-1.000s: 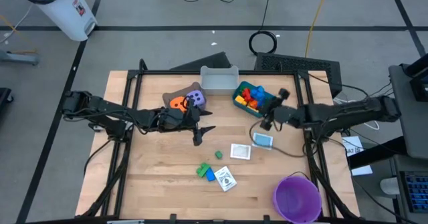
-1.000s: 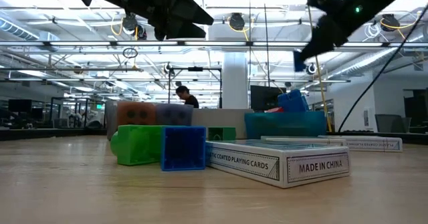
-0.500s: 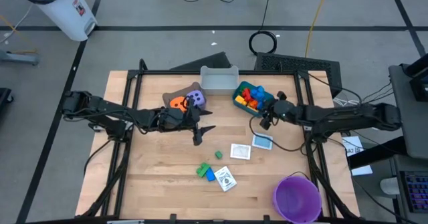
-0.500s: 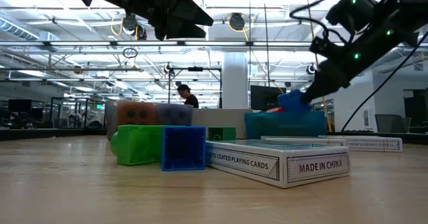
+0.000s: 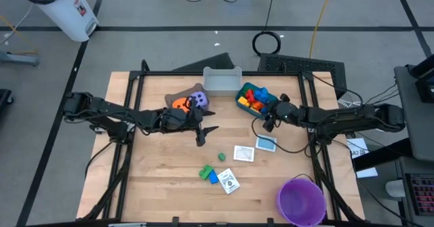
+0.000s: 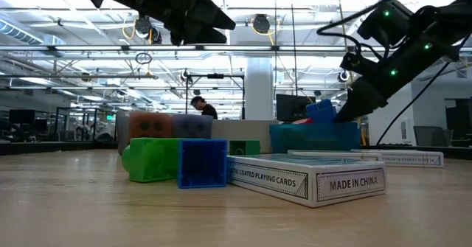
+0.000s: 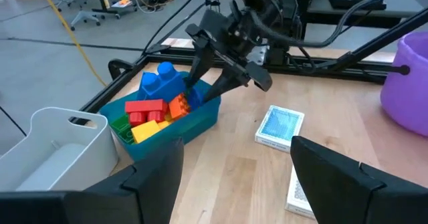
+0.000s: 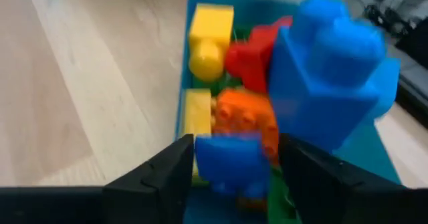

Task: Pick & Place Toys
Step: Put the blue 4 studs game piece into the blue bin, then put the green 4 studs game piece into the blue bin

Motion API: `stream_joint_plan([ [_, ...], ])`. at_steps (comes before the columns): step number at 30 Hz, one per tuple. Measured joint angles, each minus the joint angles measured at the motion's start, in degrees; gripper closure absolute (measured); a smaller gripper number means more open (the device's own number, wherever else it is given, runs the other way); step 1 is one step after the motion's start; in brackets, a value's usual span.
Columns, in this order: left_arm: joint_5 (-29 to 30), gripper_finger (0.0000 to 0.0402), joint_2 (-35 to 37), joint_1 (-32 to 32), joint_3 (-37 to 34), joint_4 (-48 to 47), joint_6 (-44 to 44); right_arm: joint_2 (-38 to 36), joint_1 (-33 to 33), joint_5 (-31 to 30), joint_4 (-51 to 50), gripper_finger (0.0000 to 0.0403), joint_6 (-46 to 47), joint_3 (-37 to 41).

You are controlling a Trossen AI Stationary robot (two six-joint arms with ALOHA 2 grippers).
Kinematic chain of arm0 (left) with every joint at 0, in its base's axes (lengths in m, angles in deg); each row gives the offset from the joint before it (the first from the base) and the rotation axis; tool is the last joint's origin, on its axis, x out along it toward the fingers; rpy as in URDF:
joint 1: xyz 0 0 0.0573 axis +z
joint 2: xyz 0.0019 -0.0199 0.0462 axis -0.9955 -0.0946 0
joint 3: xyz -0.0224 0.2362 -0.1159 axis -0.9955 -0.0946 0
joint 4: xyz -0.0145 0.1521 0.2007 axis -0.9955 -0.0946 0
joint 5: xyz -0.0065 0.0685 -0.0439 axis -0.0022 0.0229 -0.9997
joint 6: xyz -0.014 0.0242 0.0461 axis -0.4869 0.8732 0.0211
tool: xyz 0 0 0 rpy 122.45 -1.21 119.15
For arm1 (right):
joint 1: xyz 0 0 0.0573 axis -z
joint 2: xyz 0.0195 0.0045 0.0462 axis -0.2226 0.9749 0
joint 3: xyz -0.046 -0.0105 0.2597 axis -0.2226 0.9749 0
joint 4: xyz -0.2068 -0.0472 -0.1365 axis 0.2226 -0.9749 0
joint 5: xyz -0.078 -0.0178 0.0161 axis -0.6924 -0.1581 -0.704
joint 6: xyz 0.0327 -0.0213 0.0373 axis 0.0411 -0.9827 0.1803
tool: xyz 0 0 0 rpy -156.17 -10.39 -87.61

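Both arms outstretched, right gripper [image 5: 270, 120] over blue bin [image 5: 243, 105]

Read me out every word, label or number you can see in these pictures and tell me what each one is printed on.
"MADE IN CHINA": end flap of the playing card box, low view.
"COATED PLAYING CARDS": long side of that box; the word before it is cut off.
White bin, beside the table, high view: a label, too small to read.
Card boxes from above: print too small to read.
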Motion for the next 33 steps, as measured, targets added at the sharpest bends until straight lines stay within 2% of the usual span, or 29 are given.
stream_joint_plan([
  [10, -0.6, 0.0119, 0.0, 0.0, 0.0, 0.0, -6.1, -6.6, -3.9, 0.1, 1.3, 0.0108, -0.2, -2.0],
  [15, -9.5, 0.0117, -0.1, -1.0, 0.3, -0.5, -7.5, -10.5, -9.6, 0.2, 1.8, 0.0095, -0.8, -2.4],
  [17, -10.9, 0.0109, -1.1, -2.0, 2.4, -3.0, -9.6, -11.7, -11.5, 0.2, 2.9, 0.0095, -1.0, -2.4],
  [20, -10.6, 0.0090, -4.8, -3.7, 7.4, -11.2, -8.3, -12.9, -14.3, 0.1, 6.4, 0.0095, -2.3, -2.4],
  [24, -10.7, 0.0069, -12.7, -6.0, 12.4, -20.6, 1.9, -13.1, -17.4, 0.1, 9.5, 0.0094, -4.5, -2.4],
  [33, -15.9, 0.0078, -25.5, -7.5, 14.3, -14.9, 5.0, -13.1, -20.1, 0.1, 9.9, 0.0094, -4.7, -2.4],
])
